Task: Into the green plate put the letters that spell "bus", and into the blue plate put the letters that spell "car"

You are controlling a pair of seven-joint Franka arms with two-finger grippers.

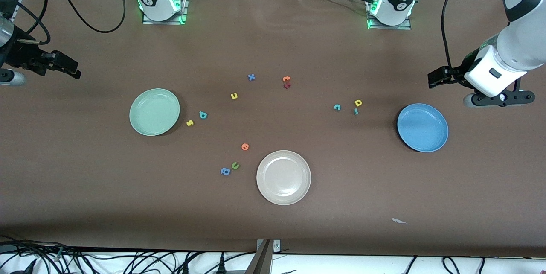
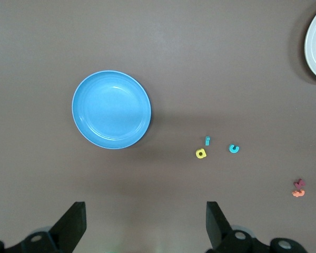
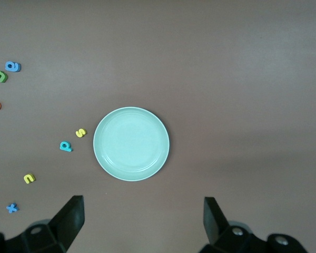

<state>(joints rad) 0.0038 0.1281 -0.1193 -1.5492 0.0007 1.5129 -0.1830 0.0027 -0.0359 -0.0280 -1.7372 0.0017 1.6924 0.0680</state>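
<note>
3 plates, green plate point(image 1: 154, 112), blue plate point(image 1: 422, 127), beige plate point(image 1: 283, 177), hold nothing. 3 "bus" letters point(image 1: 203, 115) lie near green, 3 "car" letters point(image 1: 358, 103) near blue. Left gripper point(image 2: 145, 224) and right gripper point(image 3: 142, 221): jaws released.

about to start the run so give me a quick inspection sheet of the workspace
surface: brown table, wrinkle between the arm bases, small white scrap.
job's things: round mint-green plate and round blue plate hold nothing; teal foam b, yellow u, yellow s, teal c, yellow a, dark teal r all on the table.
clutter: round beige-white plate; blue x, orange and maroon letters, orange letter, olive-green u, blue a.
grippers: left claw open above the table beside the blue plate; right claw open near the green plate.
cables: black cables at the table's edges.
surroundings: red object and equipment behind the table, metal post at the front edge.
</note>
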